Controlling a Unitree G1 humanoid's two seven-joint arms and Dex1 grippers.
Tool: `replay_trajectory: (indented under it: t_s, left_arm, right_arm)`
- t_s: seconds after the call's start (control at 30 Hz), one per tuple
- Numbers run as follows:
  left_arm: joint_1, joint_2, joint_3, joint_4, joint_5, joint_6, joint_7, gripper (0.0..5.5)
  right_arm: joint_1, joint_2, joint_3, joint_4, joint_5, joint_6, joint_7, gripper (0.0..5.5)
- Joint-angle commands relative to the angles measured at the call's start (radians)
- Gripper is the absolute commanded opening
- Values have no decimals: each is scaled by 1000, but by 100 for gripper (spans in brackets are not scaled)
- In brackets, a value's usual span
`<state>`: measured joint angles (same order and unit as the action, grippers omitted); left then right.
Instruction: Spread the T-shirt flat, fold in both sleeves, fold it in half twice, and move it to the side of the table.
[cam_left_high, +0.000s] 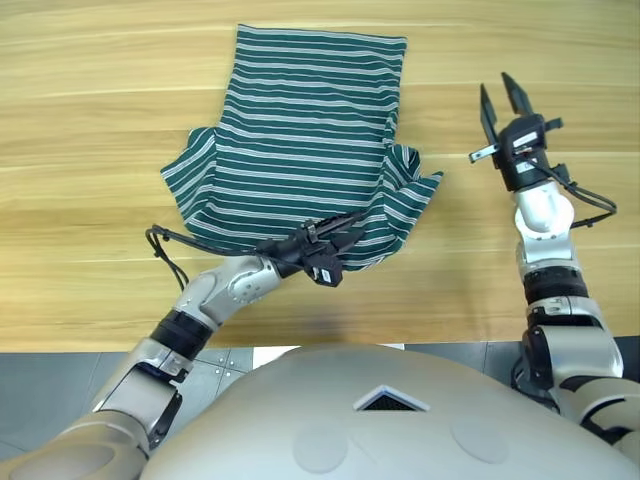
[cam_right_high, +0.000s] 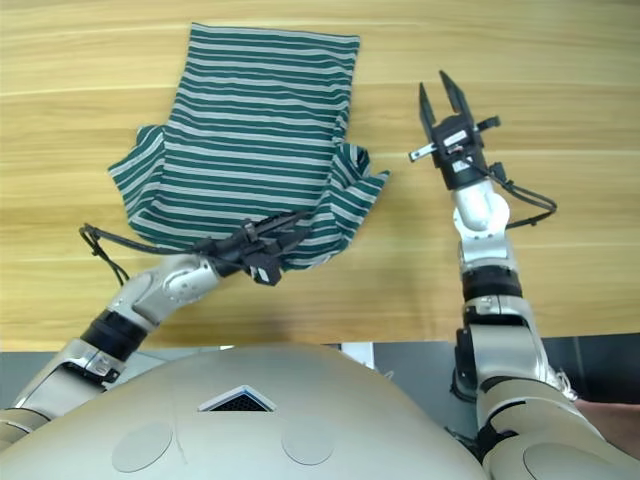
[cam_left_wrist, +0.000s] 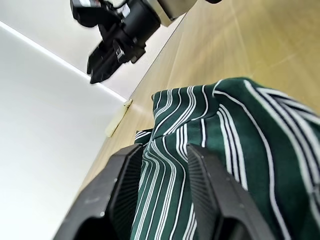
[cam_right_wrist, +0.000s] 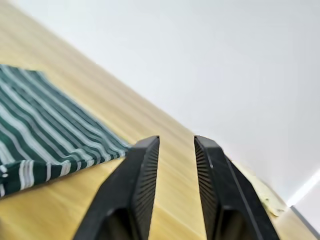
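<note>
A green T-shirt (cam_left_high: 300, 130) with thin white stripes lies on the wooden table (cam_left_high: 90, 60), its far part flat and its near part bunched, with a sleeve sticking out on each side. My left gripper (cam_left_high: 348, 233) is at the shirt's near edge, part open over the striped cloth (cam_left_wrist: 240, 130), which shows between its black fingers (cam_left_wrist: 125, 185). My right gripper (cam_left_high: 500, 97) stands to the right of the shirt, above bare wood, open and holding nothing. Beyond it in the right wrist view lies the shirt's edge (cam_right_wrist: 45, 135).
Bare wood lies all around the shirt, widest on the right and at the far left. A black cable (cam_left_high: 160, 245) loops from my left forearm over the table by the shirt's left sleeve. The table's near edge (cam_left_high: 80, 345) runs just in front of me.
</note>
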<state>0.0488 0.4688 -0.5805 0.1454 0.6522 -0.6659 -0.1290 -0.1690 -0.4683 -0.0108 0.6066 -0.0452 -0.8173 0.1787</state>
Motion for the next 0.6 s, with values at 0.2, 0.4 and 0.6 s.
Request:
replay_trajectory:
  t_s: [0.2, 0.4, 0.6]
  left_arm:
    - [34, -12, -101, -4, 54, -24, -58, 163]
    - [-28, -116, -162, 43, 83, -9, -66, 163]
    - [-41, -105, -55, -19, 71, 45, 13, 163]
  right_arm:
    - [-15, 14, 122, -138, -210, 108, 49, 128]
    - [-80, 46, 224, -107, -350, 208, 43, 128]
    - [53, 20, 229, -146, -358, 248, 44, 128]
